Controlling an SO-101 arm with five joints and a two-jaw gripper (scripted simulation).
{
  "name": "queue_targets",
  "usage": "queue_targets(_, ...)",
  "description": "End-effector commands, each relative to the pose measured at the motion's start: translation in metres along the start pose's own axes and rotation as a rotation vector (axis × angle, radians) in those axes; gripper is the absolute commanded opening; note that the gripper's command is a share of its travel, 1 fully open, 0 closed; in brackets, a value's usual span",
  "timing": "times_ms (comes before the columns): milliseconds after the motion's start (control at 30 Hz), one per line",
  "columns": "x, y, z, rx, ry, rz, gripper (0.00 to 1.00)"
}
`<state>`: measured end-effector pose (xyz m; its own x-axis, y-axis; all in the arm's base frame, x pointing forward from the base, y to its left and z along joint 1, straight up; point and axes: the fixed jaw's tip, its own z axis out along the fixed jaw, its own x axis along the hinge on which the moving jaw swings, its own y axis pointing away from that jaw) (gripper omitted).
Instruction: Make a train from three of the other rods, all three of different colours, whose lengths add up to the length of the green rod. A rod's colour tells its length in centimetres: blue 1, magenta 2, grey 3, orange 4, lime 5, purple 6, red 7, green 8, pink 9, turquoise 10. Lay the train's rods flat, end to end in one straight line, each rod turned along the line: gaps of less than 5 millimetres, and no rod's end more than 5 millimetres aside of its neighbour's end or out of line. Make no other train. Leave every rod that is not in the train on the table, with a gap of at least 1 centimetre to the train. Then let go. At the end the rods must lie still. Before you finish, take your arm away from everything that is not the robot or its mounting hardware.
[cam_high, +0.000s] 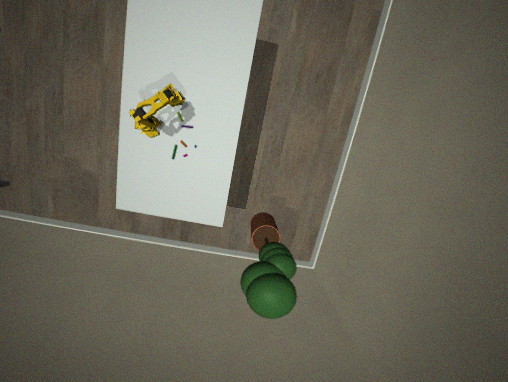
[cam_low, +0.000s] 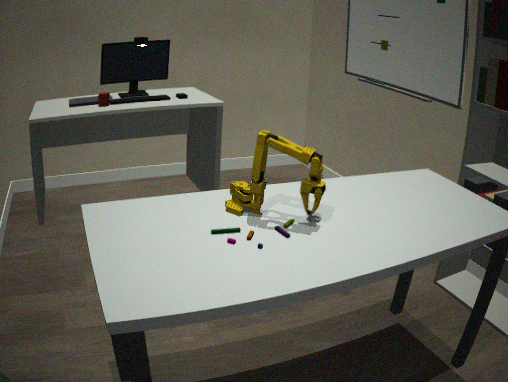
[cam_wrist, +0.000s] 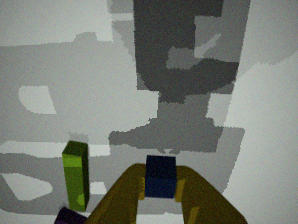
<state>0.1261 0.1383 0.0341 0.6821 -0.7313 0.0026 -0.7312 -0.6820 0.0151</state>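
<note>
My gripper (cam_low: 310, 213) (cam_wrist: 161, 189) is shut on a blue rod (cam_wrist: 161, 170), above the table, to the right of the lime rod in the wrist view. The lime rod (cam_high: 180, 116) (cam_low: 289, 223) (cam_wrist: 76, 177) lies near one end of the purple rod (cam_high: 187, 126) (cam_low: 282, 231) (cam_wrist: 70, 217), at an angle to it. The orange rod (cam_high: 184, 143) (cam_low: 250, 235), a second blue rod (cam_high: 195, 146) (cam_low: 260, 246) and the magenta rod (cam_high: 185, 155) (cam_low: 231, 241) lie apart. The green rod (cam_high: 174, 152) (cam_low: 225, 231) lies beyond the magenta one in the exterior view.
The rods lie on the white table (cam_high: 165, 185) (cam_low: 175, 280). The arm's base (cam_high: 147, 127) (cam_low: 242, 200) stands behind them in the exterior view. The arm's shadow falls around the lime rod. A desk with a monitor stands beyond the table.
</note>
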Motion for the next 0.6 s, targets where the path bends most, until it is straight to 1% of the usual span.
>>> queue_targets(0,-0.0032,-0.0167,-0.0196,0.131,-0.013,0.0,0.0)
queue_targets(300,-0.0032,-0.0169,-0.0189,0.131,-0.013,0.0,0.0)
queue_targets(567,-0.0033,-0.018,-0.012,0.131,-0.013,0.0,0.0)
